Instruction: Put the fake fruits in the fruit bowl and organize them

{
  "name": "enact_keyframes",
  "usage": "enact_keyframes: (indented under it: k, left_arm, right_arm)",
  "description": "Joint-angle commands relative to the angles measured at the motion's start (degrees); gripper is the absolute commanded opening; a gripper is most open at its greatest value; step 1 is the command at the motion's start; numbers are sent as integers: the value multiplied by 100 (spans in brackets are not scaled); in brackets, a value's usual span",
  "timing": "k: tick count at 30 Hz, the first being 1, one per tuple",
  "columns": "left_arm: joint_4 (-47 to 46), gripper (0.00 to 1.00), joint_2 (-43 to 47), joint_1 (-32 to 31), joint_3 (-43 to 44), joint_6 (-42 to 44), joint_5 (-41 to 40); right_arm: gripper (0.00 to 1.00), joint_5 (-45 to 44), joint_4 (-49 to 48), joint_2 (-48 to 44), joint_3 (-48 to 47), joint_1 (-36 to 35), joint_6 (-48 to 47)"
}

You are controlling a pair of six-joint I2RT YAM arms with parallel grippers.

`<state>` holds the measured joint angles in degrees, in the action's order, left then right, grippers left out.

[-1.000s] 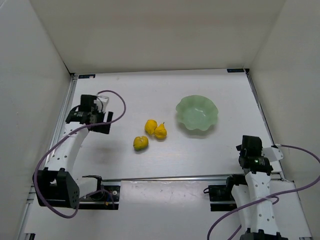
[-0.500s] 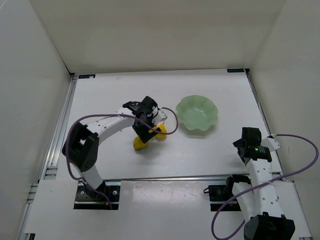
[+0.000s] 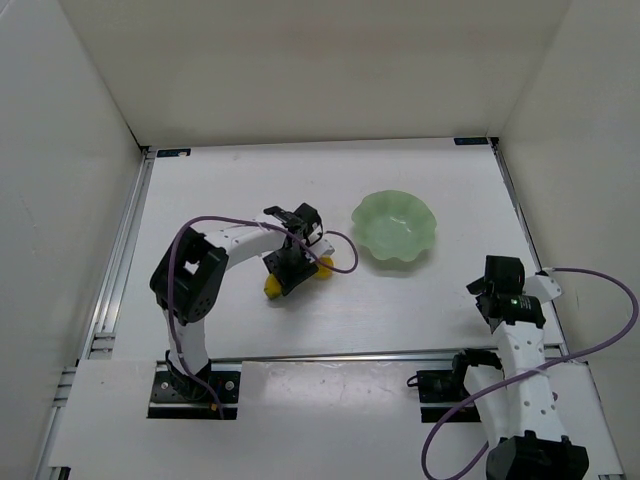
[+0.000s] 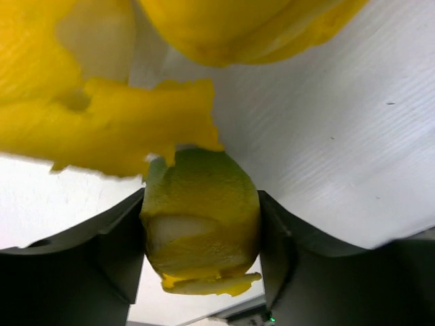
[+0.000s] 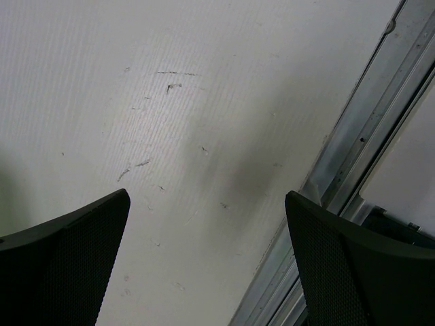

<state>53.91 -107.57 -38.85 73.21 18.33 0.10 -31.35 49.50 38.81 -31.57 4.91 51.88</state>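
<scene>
The three yellow fake fruits lie bunched at mid-table, left of the pale green scalloped fruit bowl (image 3: 372, 216). My left gripper (image 3: 286, 271) hangs over the bunch and hides most of it. One fruit (image 3: 271, 288) peeks out at its lower left and another (image 3: 325, 266) at its right. In the left wrist view my left gripper (image 4: 200, 231) is shut on one yellow fruit (image 4: 202, 204), with two more fruits (image 4: 75, 129) (image 4: 238, 27) just beyond it. My right gripper (image 3: 498, 284) (image 5: 207, 224) stands open over bare table at the near right.
White walls close the table on three sides. A metal rail (image 5: 367, 122) runs along the right edge beside my right gripper, and another rail (image 3: 350, 355) crosses the near side. The left arm's purple cable (image 3: 185, 240) loops above the table.
My left arm swung from the far left over to the fruits, settled lower onto them, and its jaws closed on one. The right arm barely shifted.
</scene>
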Motion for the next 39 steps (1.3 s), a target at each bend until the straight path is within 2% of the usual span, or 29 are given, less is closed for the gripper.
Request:
enact_keyframes:
  k: [1, 4, 6, 11, 12, 13, 15, 16, 17, 18, 21, 22, 25, 26, 30, 33, 36, 37, 39]
  left_arm:
    - [426, 63, 228, -26, 421, -13, 87]
    - [1136, 51, 280, -26, 974, 48, 87]
    - [1445, 46, 280, -79, 1676, 118, 35]
    - [1904, 46, -483, -491, 3872, 250, -518]
    - [1617, 48, -650, -657, 4529, 250, -824]
    - [1248, 53, -791, -737, 4718, 250, -1088]
    - [204, 53, -950, -860, 4598, 136, -1703]
    - [-619, 53, -1020, -939, 4597, 136, -1706]
    - [-827, 53, -1255, -992, 4701, 188, -1706]
    - [-916, 55, -1449, -1097, 5225, 189, -1593]
    - [-1030, 59, -2232, -1213, 6045, 241, -1592]
    - [-1136, 64, -2346, -1308, 6299, 242, -1714]
    - [-1585, 69, -2558, -1380, 6424, 364, -1655]
    - [-1655, 79, -2559, -1380, 6425, 365, -1592]
    - [-1787, 100, -2559, -1380, 6478, 304, -1705]
    - [-1787, 100, -2279, -1380, 6478, 162, -2127]
    - [-1787, 100, -1927, -1380, 6285, -31, -2505]
    - [-1787, 100, -1604, -1380, 6180, -109, -2567]
    - [-1787, 100, -1251, -1117, 5759, -259, -2567]
  right_arm:
    - [99, -73, -124, 127, -297, 1, -125]
    - [99, -20, -317, 189, -350, 1, -187]
    - [99, 94, -406, 294, -350, 1, -239]
    - [99, 199, -599, 487, -350, 1, -344]
    - [99, 200, -651, 566, -350, 1, -345]
    - [99, 200, -652, 567, -350, 1, -397]
    - [99, 200, -713, 733, -402, 1, -467]
    - [99, 200, -713, 734, -402, 1, -468]
    - [99, 200, -713, 803, -455, 1, -468]
    - [99, 200, -713, 865, -455, 1, -538]
    - [99, 200, -713, 865, -569, 1, -538]
    - [99, 200, -713, 865, -569, 1, -538]
    - [99, 278, -852, 813, -692, 1, -660]
    - [99, 349, -932, 813, -692, 1, -731]
    - [99, 1016, -1398, 751, -692, -86, -1389]
    - [99, 1315, -1776, 690, -692, -533, -2118]
    - [99, 1500, -2154, 628, -692, -1376, -2892]
    - [99, 1553, -2250, 628, -692, -1883, -3059]
    - [99, 1920, -2514, 628, -754, -2534, -3464]
